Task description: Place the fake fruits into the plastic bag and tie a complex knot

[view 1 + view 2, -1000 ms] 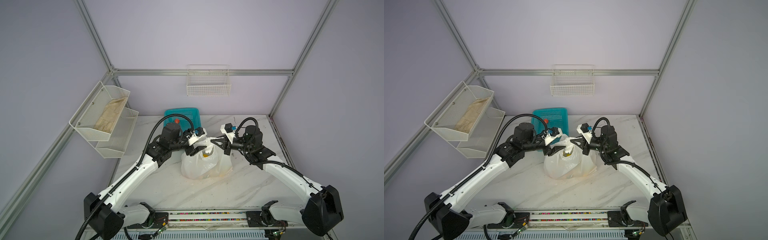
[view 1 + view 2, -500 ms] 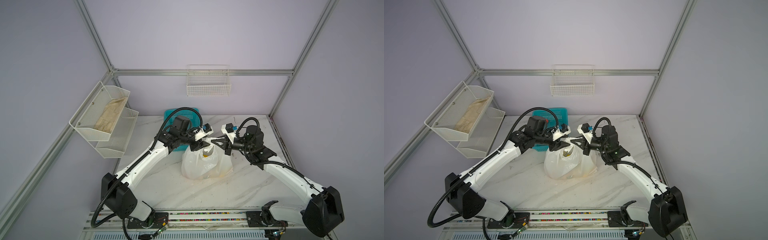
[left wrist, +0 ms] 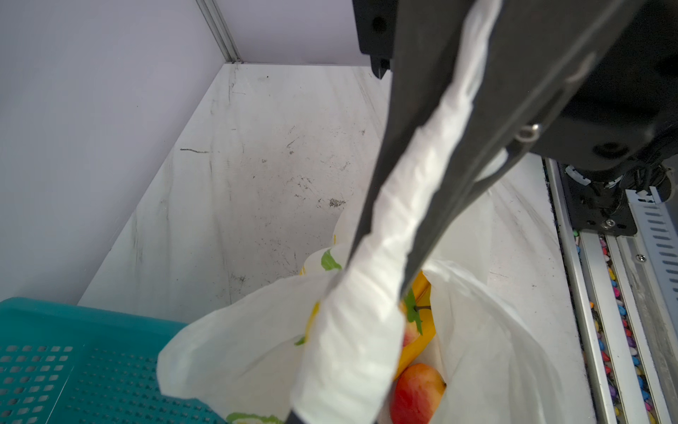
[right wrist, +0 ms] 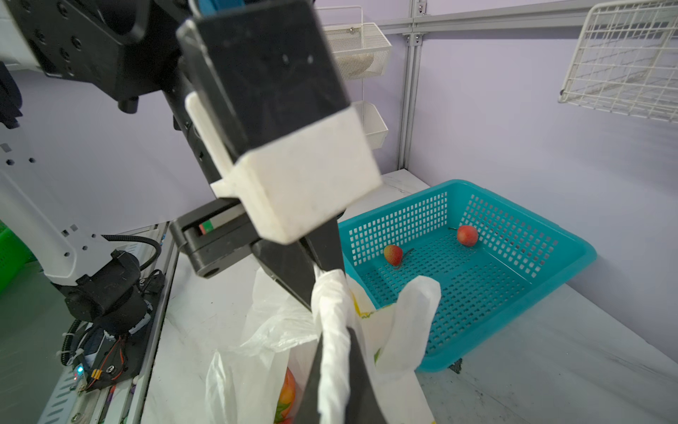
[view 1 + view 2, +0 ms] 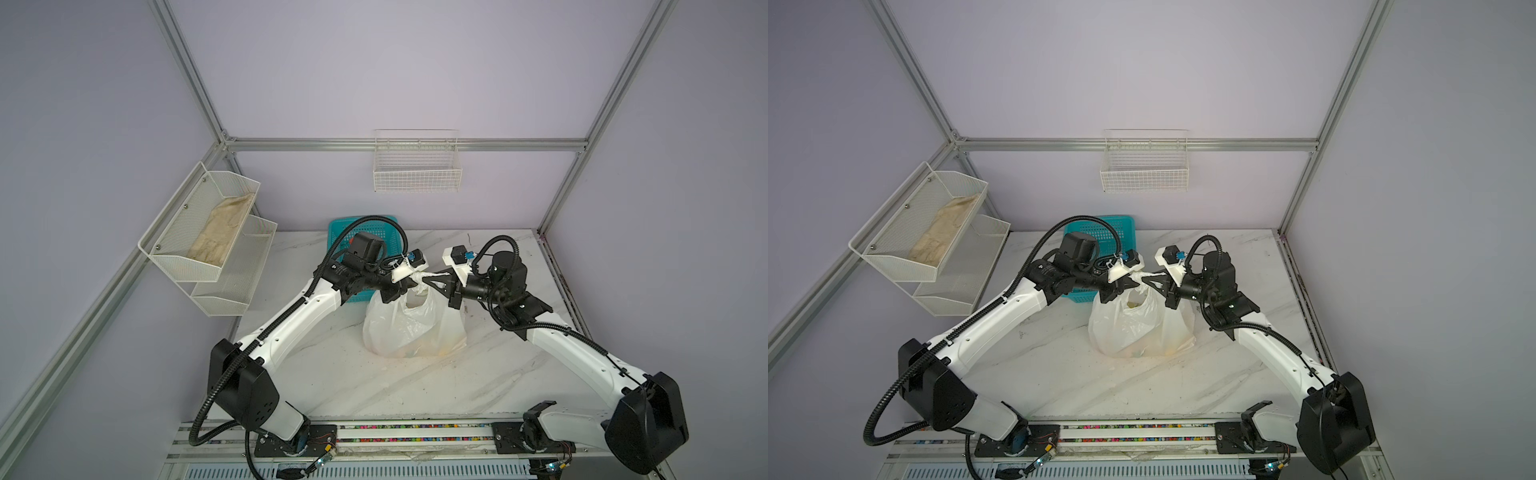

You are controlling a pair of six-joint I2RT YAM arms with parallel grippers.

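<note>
The left tool (image 5: pixel 409 282) and right tool (image 5: pixel 434 284) are both clamped on one twisted handle (image 5: pixel 436 274) of the single bag (image 5: pixel 411 328), which stands on the desk (image 5: pixel 332 365) just beside the basket (image 4: pixel 513 235). For a firm knot, I would hold that strand taut while looping it round the one free handle (image 4: pixel 414 319). Two red fruits (image 4: pixel 393 254) lie in the basket, so filling looks unfinished.
</note>
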